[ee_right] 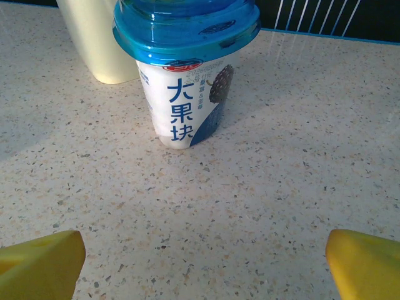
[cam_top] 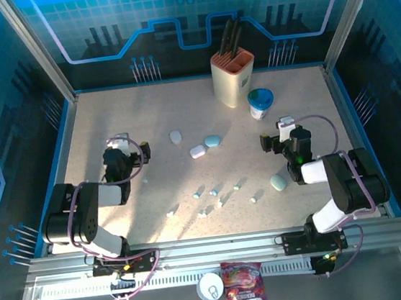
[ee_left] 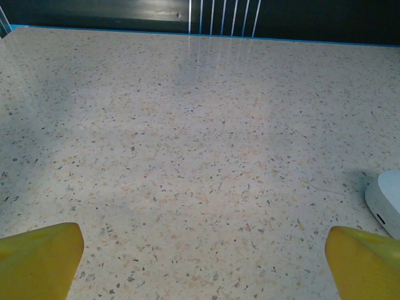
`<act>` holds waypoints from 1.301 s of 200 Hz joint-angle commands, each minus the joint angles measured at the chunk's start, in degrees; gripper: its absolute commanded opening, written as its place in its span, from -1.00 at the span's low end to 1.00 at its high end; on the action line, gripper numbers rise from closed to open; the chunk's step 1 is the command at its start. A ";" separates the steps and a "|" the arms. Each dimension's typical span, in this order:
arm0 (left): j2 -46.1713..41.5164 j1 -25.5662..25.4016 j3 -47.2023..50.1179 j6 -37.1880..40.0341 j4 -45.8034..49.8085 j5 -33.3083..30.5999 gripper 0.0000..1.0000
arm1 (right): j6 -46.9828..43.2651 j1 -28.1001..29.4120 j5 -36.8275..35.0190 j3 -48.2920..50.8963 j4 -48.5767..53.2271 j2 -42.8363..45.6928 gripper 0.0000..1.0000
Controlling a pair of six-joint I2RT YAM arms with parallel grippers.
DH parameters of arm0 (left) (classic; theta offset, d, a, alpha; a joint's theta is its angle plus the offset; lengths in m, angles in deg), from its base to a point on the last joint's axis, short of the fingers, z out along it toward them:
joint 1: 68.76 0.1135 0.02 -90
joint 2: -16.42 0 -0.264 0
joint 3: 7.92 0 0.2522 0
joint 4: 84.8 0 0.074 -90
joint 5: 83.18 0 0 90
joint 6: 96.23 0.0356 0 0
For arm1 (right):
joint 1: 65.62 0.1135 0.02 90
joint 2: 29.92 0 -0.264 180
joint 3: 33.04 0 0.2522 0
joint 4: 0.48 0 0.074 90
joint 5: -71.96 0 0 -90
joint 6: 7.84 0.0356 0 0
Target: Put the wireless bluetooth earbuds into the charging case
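**Starting position for seating the earbuds (cam_top: 213,190) in a charging case.** The left gripper (cam_top: 124,150) and the right gripper (cam_top: 285,133) both stand with jaws spread wide and empty. Each is held low over the bare table (cam_top: 95,111), and the two are well apart from one another. The earbuds, white and pale blue, lie scattered across the near-centre of the table between the two arms, and none sits in a case. Just beyond them lie the far white case (cam_top: 176,136), the near white case (cam_top: 198,151) and a blue case (cam_top: 212,141). A second blue case (cam_top: 279,182) lies close to the right arm. Whether any lid is raised is too small to tell. The left wrist view catches the edge of a white case (ee_left: 386,203) at its right margin, while the right wrist view faces a blue-lidded yoghurt cup (ee_right: 184,75). The step probably calls for narrowing the jaws before descent, taking one bud by its stem, and steadying a case with the other arm, since such light pieces may skid. The surface is pale, speckled, flat and faintly glossy; a knife block (cam_top: 234,79) stands toward the far edge, and blue printed panels (cam_top: 28,39) enclose the cell
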 commanded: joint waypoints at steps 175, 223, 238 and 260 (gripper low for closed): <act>0.58 0.03 -0.48 0.00 -1.67 1.14 0.99 | 0.03 -0.42 0.10 -1.25 -1.77 0.53 0.99; -0.18 -0.73 0.86 -0.35 -3.52 -4.00 0.99 | 0.03 -0.41 0.09 -0.91 -2.26 0.66 0.99; -3.32 -2.16 0.51 0.49 -0.38 -6.17 0.99 | -0.39 -0.10 0.54 -0.38 -2.19 2.29 0.99; -11.16 -5.14 -2.43 1.98 12.17 -9.28 0.99 | -1.92 1.27 -0.67 -0.30 1.96 7.47 0.99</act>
